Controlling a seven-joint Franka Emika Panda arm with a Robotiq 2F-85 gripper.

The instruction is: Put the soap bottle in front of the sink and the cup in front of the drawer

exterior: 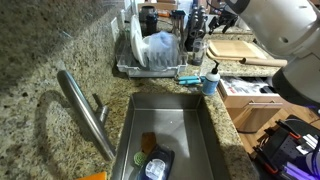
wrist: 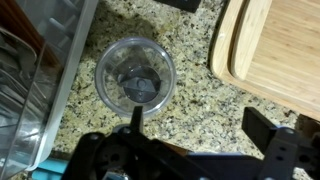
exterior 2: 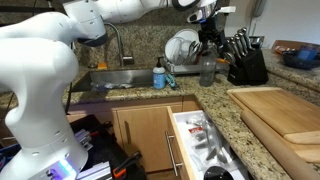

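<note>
A clear plastic cup (wrist: 135, 75) stands upright on the granite counter, seen from above in the wrist view. It also shows in an exterior view (exterior 2: 207, 72) between the dish rack and the knife block. My gripper (wrist: 200, 125) is open and empty above the counter. Its left finger is at the cup's near rim, and the cup lies left of the gap between the fingers. In an exterior view the gripper (exterior 2: 208, 42) hangs just above the cup. The blue soap bottle with a black pump (exterior 2: 159, 77) stands by the sink's corner and shows in both exterior views (exterior: 211, 80).
A dish rack (wrist: 40, 80) with dishes is close beside the cup. A wooden cutting board (wrist: 270, 50) lies on the other side. A knife block (exterior 2: 245, 62) stands behind. A drawer (exterior 2: 200, 140) below the counter is pulled open. The sink (exterior: 170, 125) holds items, with a faucet (exterior: 85, 110).
</note>
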